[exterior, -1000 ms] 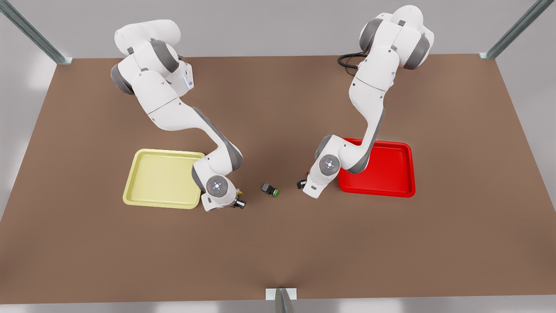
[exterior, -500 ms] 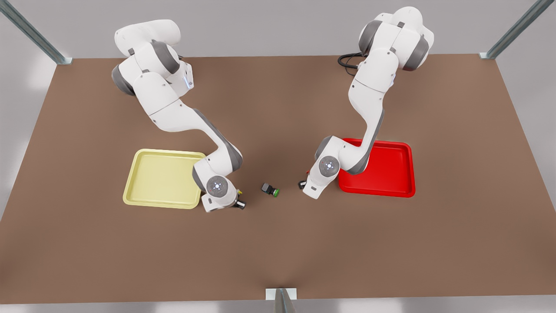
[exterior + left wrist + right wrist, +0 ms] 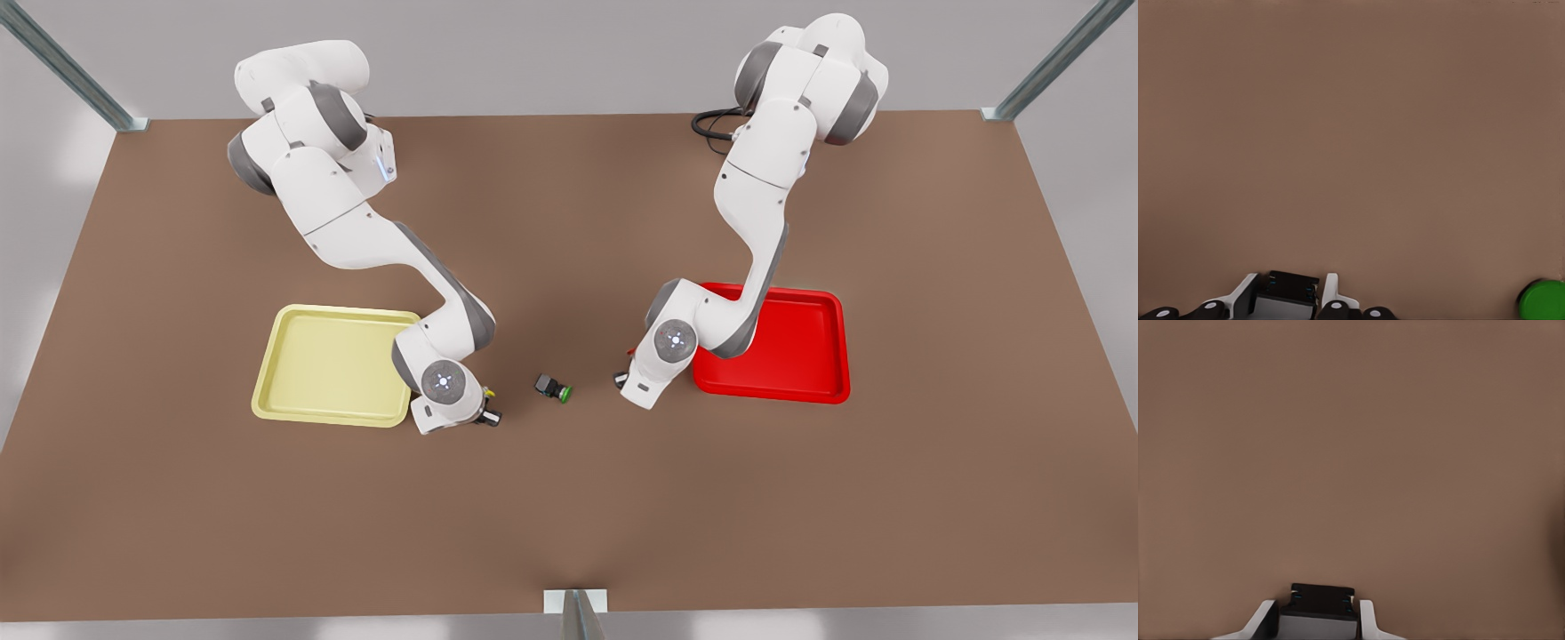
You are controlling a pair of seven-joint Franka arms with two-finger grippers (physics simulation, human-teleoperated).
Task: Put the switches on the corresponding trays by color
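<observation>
The pale yellow tray lies at the front view's left and the red tray at its right. Between them a green-capped switch rests on its side on the table, its cap also showing in the left wrist view. My left gripper hangs just off the yellow tray's near corner, shut on a dark switch body with a speck of yellow beside it. My right gripper sits just left of the red tray, shut on another dark switch body with a trace of red.
The brown table spreads wide in front of both arms. Metal frame posts stand at the near edge and the far corners. A black cable lies by the right arm's base.
The right wrist has edged slightly toward the red tray; the left wrist has barely shifted. The green switch has not moved.
</observation>
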